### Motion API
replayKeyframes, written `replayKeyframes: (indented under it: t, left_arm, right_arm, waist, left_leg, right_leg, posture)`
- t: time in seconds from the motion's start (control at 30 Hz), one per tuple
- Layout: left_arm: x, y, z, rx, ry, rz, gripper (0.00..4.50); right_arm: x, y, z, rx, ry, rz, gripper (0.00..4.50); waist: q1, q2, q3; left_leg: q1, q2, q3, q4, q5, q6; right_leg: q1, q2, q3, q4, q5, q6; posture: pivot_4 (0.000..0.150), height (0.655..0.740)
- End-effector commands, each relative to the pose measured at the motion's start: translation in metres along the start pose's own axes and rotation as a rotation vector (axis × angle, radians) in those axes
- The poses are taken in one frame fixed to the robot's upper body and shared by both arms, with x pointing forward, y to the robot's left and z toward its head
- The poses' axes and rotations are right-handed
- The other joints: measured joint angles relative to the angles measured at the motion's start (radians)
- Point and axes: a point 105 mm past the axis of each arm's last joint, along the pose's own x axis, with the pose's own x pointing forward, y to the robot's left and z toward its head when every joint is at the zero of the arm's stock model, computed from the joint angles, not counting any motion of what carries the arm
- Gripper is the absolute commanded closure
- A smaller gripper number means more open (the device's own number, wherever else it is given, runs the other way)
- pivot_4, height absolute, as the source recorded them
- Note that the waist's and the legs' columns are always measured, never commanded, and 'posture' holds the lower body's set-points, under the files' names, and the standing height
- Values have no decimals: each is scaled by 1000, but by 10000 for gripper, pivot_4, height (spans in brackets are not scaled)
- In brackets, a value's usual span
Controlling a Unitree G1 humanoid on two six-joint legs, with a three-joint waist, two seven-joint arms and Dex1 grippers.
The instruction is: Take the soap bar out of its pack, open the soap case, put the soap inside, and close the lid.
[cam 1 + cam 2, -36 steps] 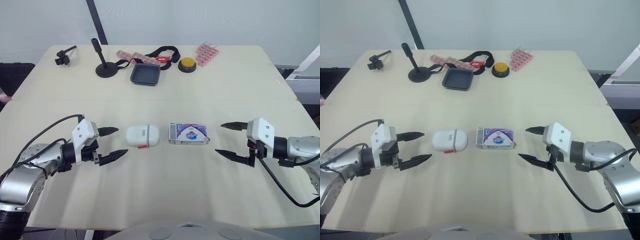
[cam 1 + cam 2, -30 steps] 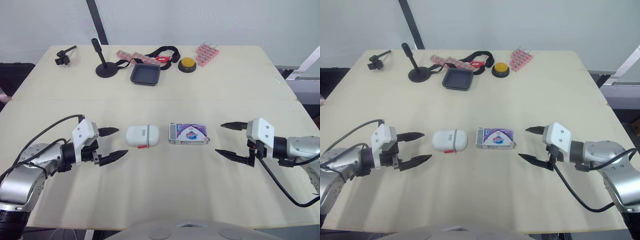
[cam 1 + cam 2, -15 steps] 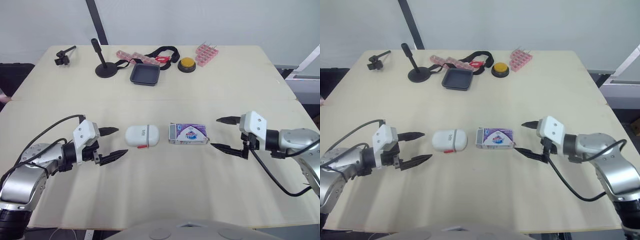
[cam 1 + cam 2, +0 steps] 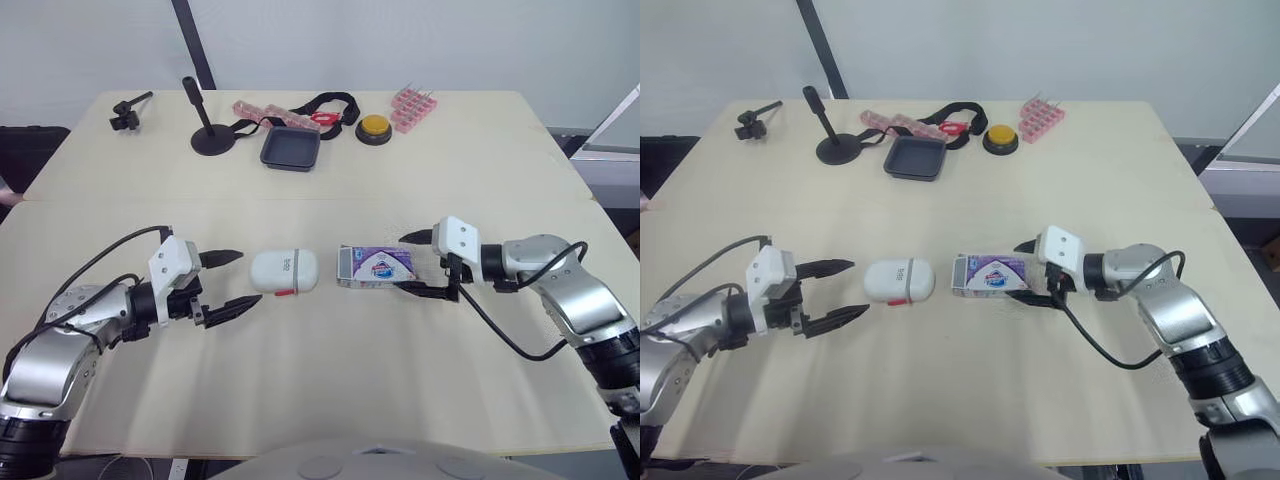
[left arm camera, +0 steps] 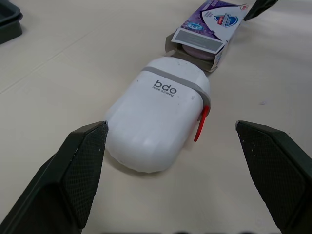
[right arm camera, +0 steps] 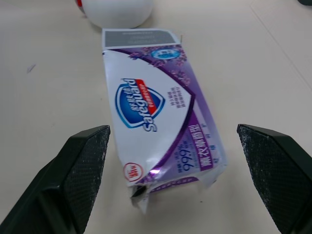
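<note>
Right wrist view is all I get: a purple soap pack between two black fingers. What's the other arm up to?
Observer: The left gripper is open, poised just short of a white soap case that lies next to the soap pack.
Operator: Is that case open?
Observer: No, it is shut, with a red latch on its side.
Operator: Anything else around?
Observer: Far across the table, a dark tray and a yellow button.
</note>
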Motion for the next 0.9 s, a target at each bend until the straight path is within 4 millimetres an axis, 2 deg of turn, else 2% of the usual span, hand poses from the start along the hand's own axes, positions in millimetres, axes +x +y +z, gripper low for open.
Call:
replayKeyframes:
  t: [0.03,0.2,0.43,0.87,0.9]
  left_arm:
    - [0,-3,9,44,-23,6,562]
    - [1,-5,11,46,-33,16,562]
    - [6,-11,14,40,-55,18,562]
    - [6,-11,12,42,-59,41,562]
    - [7,-11,11,43,-57,43,201]
  right_arm:
    - [1,-3,5,-31,-9,10,0]
    - [5,5,-6,-16,19,72,0]
    - [13,0,-21,6,49,75,0]
    - [16,-3,-24,-1,46,111,0]
    - [16,-3,-24,0,45,113,2609]
  waist:
    - [0,0,0]
    - [3,0,0]
    - [-1,0,0]
    - [0,0,0]
    - [0,0,0]
  left_leg:
    - [0,0,0,0,0,0]
    - [0,0,0,1,0,0]
    - [0,0,0,2,0,0]
    - [-1,0,0,4,0,0]
    - [-1,0,0,4,0,0]
  right_leg:
    - [0,0,0,0,0,0]
    - [0,0,0,1,0,0]
    - [0,0,0,1,0,0]
    - [-1,0,0,3,0,0]
    - [-1,0,0,4,0,0]
  posture:
    - [1500,7400]
    - [1500,7400]
    - [1500,7400]
    - [1500,7400]
    - [1500,7400]
